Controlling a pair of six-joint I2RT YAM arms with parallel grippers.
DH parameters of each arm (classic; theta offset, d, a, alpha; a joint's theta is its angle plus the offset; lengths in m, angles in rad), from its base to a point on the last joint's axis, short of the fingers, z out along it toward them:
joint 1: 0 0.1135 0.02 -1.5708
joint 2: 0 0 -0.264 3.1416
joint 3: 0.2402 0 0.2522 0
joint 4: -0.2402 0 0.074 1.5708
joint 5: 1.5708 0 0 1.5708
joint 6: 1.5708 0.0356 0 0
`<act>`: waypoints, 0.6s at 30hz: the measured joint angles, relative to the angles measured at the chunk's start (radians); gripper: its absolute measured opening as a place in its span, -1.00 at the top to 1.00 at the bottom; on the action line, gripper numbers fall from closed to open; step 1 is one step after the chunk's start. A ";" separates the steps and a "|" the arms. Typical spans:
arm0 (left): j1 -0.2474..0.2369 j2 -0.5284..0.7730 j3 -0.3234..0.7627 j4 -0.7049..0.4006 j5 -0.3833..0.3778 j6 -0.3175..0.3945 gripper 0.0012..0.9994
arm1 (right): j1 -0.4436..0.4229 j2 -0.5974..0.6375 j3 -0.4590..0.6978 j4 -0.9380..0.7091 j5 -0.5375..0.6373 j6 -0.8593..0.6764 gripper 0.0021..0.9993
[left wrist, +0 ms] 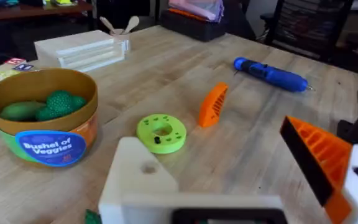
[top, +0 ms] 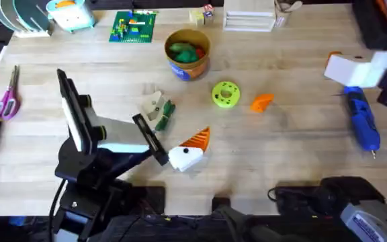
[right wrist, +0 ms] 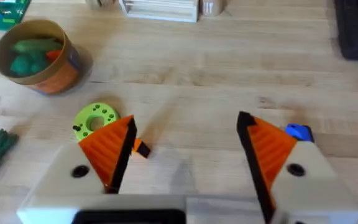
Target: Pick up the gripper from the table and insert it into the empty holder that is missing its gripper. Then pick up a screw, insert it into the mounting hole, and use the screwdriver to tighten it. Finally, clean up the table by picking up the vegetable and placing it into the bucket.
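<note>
Left gripper (top: 172, 131) is hanging low over the table (top: 294, 154), jaws spread wide and gripping nothing. One finger is carrying an orange tip; the other is a bare white block, so this is the holder (left wrist: 135, 177) that is missing its piece. It is likely being kept open and facing forward so the empty socket stays reachable.

The gripper (top: 262, 102) tip, the loose orange wedge, is lying on its side on bare wood at 3 o'clock of the lime disc (top: 226, 94), just beside it and untouched. That is the pick still to make.

Right gripper (right wrist: 185, 162) is hovering higher with both orange tips set well apart, empty, looking down toward the wedge. It seems to be lining up for the pickup.

The screwdriver (top: 363, 117) is lying well off at 3 o'clock of the wedge, parked for later. The vegetable (top: 165, 114) is lying beside the bare holder. The bucket (top: 188, 54) is standing at 11 o'clock of the disc, already holding toy greens.
</note>
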 joint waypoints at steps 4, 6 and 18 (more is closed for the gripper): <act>0.000 0.000 0.000 0.000 0.000 0.000 -0.99 | 0.000 0.000 0.000 0.000 0.000 0.000 -0.98; 0.000 0.000 0.000 0.000 0.000 0.000 -0.99 | 0.000 0.000 0.000 0.002 0.000 0.000 -0.98; 0.000 0.000 0.000 0.000 0.000 0.000 -0.99 | 0.082 0.187 0.014 -0.065 -0.152 -0.159 -0.98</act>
